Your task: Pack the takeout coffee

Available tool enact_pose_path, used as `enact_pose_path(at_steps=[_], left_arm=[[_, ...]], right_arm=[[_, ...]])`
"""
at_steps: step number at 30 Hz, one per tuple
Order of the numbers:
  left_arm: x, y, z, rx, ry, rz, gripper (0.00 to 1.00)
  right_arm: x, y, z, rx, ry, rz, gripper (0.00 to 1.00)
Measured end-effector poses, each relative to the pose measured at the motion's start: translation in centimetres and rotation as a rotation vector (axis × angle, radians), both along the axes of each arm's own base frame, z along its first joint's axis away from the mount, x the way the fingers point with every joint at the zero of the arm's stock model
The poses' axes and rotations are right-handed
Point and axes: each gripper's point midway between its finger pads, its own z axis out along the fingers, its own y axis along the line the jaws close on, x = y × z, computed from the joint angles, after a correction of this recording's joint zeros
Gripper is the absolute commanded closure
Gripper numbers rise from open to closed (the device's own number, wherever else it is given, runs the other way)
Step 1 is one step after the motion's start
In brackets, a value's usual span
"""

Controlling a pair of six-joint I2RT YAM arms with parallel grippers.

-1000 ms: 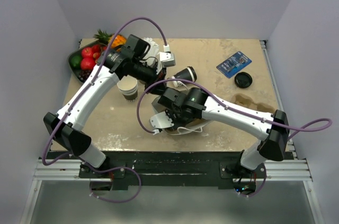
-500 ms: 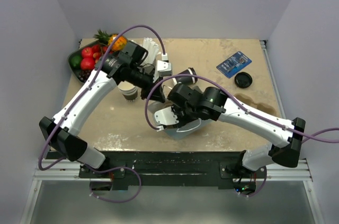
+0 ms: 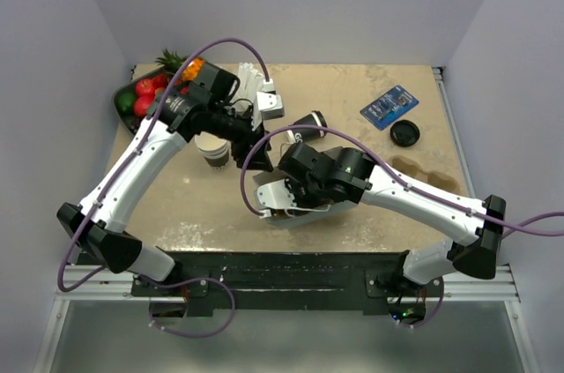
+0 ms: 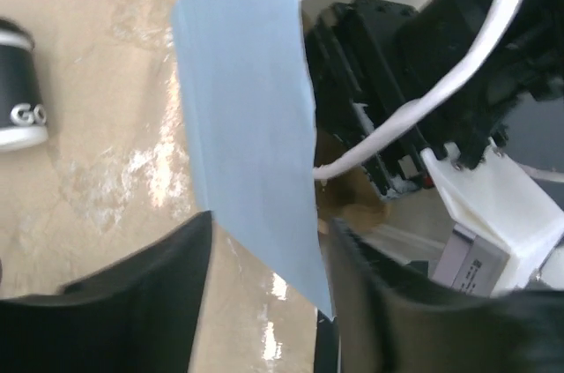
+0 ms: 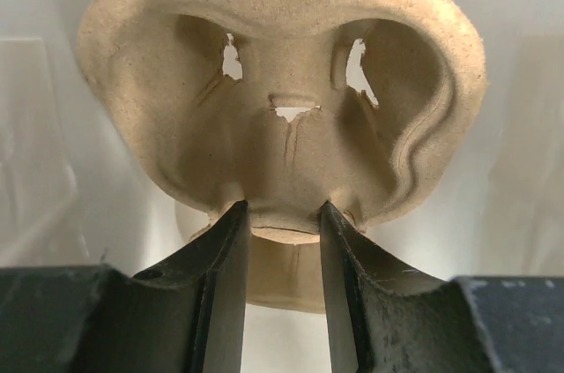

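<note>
Tabletop (image 3: 352,82): coffee (image 3: 308,123) near left end effector (image 3: 262,139)

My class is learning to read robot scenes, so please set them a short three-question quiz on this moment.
1. True or false: the right gripper is shut on the edge of a pulp cup carrier.
2. Multiple choice: the takeout coffee is (A) standing upright in the carrier, (B) lying tipped on the table, (C) held in the left gripper.
3. Fill in: the dark bowl at the table's far left corner holds ____.
Key: 1 true; 2 B; 3 fruit.
</note>
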Motion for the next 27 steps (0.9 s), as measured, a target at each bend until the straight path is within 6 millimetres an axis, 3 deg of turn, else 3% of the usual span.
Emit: enact_pose_path(at_steps=[3,5,11,22,26,27], left_arm=[[0.6,0.8,-0.1,0.026,0.002,0.096,0.06],[0.5,2.0,-0.6,0.053,0.021,0.174,0.01],[-0.5,3.9,-0.8,0.050,0.122,0.314,0.01],[-1.7,3.6,-2.5,0.016,0.344,0.332,0.01],[-1.9,3.5,-3.2,0.026,0.386,0.339,0.09],[-2.0,3.6,-3.4,0.031,0.398,0.341,0.16]], right_arm=[[0.0,0.1,0.0,0.007,0.004,-0.013,1.00],[0.0,0.1,-0.1,0.012,0.005,-0.019,1.00],[0.0,0.4,-0.1,0.033,0.011,-0.048,1.00],[0.8,0.2,0.0,0.063,0.018,-0.106,1.00],[1.0,0.1,0.0,0.069,0.020,-0.122,1.00],[1.0,0.1,0.0,0.070,0.021,-0.126,1.00]])
